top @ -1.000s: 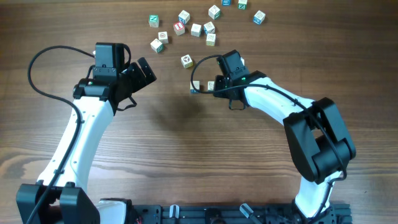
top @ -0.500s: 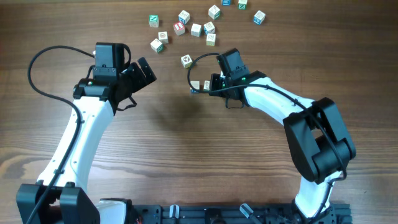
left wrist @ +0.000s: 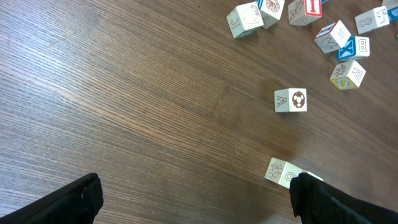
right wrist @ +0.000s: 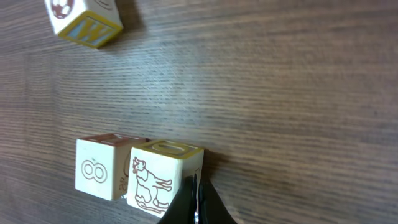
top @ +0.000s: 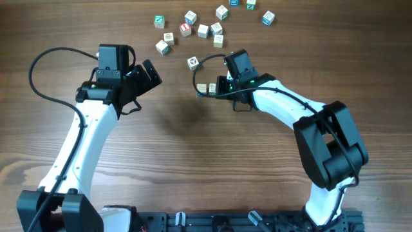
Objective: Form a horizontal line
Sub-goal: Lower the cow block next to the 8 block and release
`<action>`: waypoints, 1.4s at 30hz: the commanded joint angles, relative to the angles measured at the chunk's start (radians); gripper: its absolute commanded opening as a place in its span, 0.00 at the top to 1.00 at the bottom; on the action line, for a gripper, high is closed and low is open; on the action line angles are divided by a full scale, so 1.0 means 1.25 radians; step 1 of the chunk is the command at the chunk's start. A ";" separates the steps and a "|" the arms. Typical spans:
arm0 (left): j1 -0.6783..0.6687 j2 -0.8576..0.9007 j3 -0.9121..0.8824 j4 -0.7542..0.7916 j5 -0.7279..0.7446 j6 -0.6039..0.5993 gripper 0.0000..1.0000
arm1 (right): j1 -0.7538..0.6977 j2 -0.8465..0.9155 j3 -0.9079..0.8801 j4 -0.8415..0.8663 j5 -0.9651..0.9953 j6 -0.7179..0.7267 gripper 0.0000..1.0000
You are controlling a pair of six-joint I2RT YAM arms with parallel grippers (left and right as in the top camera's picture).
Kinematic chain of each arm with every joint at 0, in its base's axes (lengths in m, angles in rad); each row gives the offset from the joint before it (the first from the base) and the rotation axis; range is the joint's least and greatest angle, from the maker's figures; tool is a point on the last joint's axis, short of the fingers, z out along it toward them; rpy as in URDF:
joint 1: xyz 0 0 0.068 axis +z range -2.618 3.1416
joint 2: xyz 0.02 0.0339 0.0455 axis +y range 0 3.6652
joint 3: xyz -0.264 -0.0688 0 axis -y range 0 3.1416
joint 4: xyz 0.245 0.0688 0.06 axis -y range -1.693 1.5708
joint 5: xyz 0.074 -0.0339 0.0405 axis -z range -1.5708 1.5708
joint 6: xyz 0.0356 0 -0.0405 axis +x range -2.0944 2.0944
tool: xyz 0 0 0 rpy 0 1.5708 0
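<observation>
The horizontal line shows as two pale cubes nearly edge to edge, in the overhead view (top: 206, 88) and the left wrist view (left wrist: 282, 173). In the right wrist view they are a cube marked with an 8 (right wrist: 102, 168) and a yellow-topped cube with an animal drawing (right wrist: 163, 177). I see no third cube in the row. My right gripper (right wrist: 196, 208) (top: 219, 89) is shut and empty, its tips pressed against the yellow-topped cube's right side. My left gripper (left wrist: 199, 208) (top: 152, 75) is open and empty, to the left of the row above bare wood.
A loose cube with a ball mark (top: 193, 62) (left wrist: 290, 100) (right wrist: 84, 22) lies just behind the row. Several scattered letter cubes (top: 203, 29) (left wrist: 339, 43) sit at the table's far edge. The right arm's cable loops over the row.
My right gripper has slid left, pushing the yellow-topped cube toward the 8 cube and narrowing the gap. The left arm has not moved.
</observation>
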 commanded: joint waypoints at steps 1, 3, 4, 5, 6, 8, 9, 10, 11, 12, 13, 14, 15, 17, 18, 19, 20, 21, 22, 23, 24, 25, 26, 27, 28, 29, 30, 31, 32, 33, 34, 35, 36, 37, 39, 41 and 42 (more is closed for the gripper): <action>0.002 -0.013 -0.001 0.002 0.006 0.009 0.00 | 0.002 0.012 0.006 0.010 -0.013 -0.053 0.96; 0.002 -0.013 -0.001 0.002 0.006 0.009 0.00 | 0.002 0.012 0.006 0.010 -0.022 -0.052 0.96; 0.002 -0.013 -0.001 0.002 0.006 0.009 0.00 | 0.002 0.012 0.006 0.010 -0.029 -0.052 0.96; 0.002 -0.013 -0.001 0.002 0.006 0.009 0.00 | 0.003 0.012 0.006 0.011 -0.038 -0.052 0.96; 0.002 -0.013 -0.001 0.002 0.006 0.009 0.00 | 0.002 0.012 0.006 0.012 -0.051 -0.053 0.96; 0.002 -0.013 -0.001 0.002 0.006 0.009 0.00 | 0.002 0.012 0.006 0.012 -0.055 -0.052 0.96; 0.002 -0.013 -0.001 0.002 0.006 0.009 0.00 | 0.002 0.012 0.006 0.011 -0.053 -0.052 0.96; 0.002 -0.013 -0.001 0.002 0.006 0.009 0.00 | 0.002 0.012 0.006 0.010 -0.052 -0.049 0.96; 0.002 -0.013 -0.001 0.002 0.006 0.009 0.00 | 0.002 0.012 0.006 0.009 -0.052 -0.048 0.96; 0.002 -0.013 -0.001 0.002 0.006 0.009 0.00 | 0.002 0.012 0.006 0.007 -0.052 -0.036 0.96; 0.002 -0.013 -0.001 0.002 0.006 0.009 0.00 | 0.002 0.012 0.006 0.006 -0.052 -0.019 0.96; 0.002 -0.013 -0.001 0.002 0.006 0.009 0.00 | 0.002 0.012 0.006 0.005 -0.051 -0.004 0.96; 0.002 -0.013 -0.001 0.002 0.006 0.009 0.00 | 0.002 0.012 0.006 0.004 -0.051 0.007 0.96; 0.002 -0.013 -0.001 0.002 0.006 0.009 0.00 | 0.002 0.012 0.006 0.005 -0.049 0.013 0.96; 0.002 -0.013 -0.001 0.002 0.006 0.009 0.00 | 0.002 0.012 0.006 0.007 -0.043 0.012 0.96; 0.002 -0.013 -0.001 0.002 0.006 0.009 0.00 | 0.002 0.012 0.006 0.008 -0.029 0.012 0.96; 0.002 -0.013 -0.001 0.002 0.006 0.009 0.00 | 0.002 0.012 0.006 0.008 -0.012 0.011 0.96; 0.002 -0.013 -0.001 0.002 0.006 0.009 0.00 | 0.002 0.012 0.006 0.008 0.005 0.010 0.96; 0.002 -0.013 -0.001 0.002 0.006 0.009 0.00 | 0.002 0.012 0.006 0.008 0.022 -0.001 0.96; 0.002 -0.013 -0.001 0.002 0.006 0.009 0.00 | 0.002 0.012 0.006 0.009 0.026 -0.015 0.96; 0.002 -0.013 -0.001 0.002 0.006 0.009 0.00 | 0.002 0.012 0.006 0.010 0.024 -0.024 0.96; 0.002 -0.013 -0.001 0.002 0.006 0.009 0.00 | 0.002 0.012 0.006 0.010 0.024 -0.031 0.96; 0.002 -0.013 -0.001 0.003 0.006 0.009 0.00 | 0.002 0.012 0.006 0.010 0.024 -0.031 0.96; 0.002 -0.013 -0.001 0.002 0.006 0.009 0.00 | 0.002 0.012 0.006 0.011 0.024 -0.031 0.96; 0.002 -0.013 -0.001 0.002 0.006 0.009 0.00 | 0.002 0.012 0.006 0.013 0.024 -0.032 0.96; 0.002 -0.013 -0.001 0.002 0.006 0.009 0.00 | 0.002 0.012 0.006 0.017 0.024 -0.035 0.96; 0.002 -0.013 -0.001 0.002 0.006 0.009 0.00 | 0.002 0.012 0.006 0.024 0.016 -0.049 0.96; 0.002 -0.013 -0.001 0.002 0.006 0.009 0.00 | 0.002 0.012 0.006 0.032 -0.001 -0.064 0.96; 0.002 -0.013 -0.001 0.002 0.006 0.009 0.00 | 0.002 0.012 0.006 0.043 -0.024 -0.078 0.96; 0.002 -0.013 -0.001 0.002 0.006 0.009 0.00 | 0.002 0.012 0.006 0.052 -0.044 -0.087 0.96; 0.002 -0.013 -0.001 0.002 0.006 0.009 0.00 | 0.002 0.012 0.006 0.058 -0.056 -0.092 0.96; 0.002 -0.013 -0.001 0.002 0.006 0.009 0.00 | 0.002 0.012 0.006 0.061 -0.059 -0.093 0.96; 0.002 -0.013 -0.001 0.002 0.006 0.009 0.00 | 0.002 0.012 0.006 0.061 -0.059 -0.092 0.96; 0.002 -0.013 -0.001 0.002 0.006 0.009 0.00 | 0.002 0.012 0.006 0.061 -0.058 -0.094 0.96; 0.002 -0.013 -0.001 0.002 0.006 0.009 0.00 | 0.002 0.012 0.006 0.061 -0.058 -0.094 0.96; 0.002 -0.013 -0.001 0.002 0.006 0.009 0.00 | 0.002 0.012 0.006 0.062 -0.058 -0.094 0.96; 0.002 -0.013 -0.001 0.002 0.006 0.009 0.00 | 0.002 0.012 0.006 0.062 -0.057 -0.094 0.96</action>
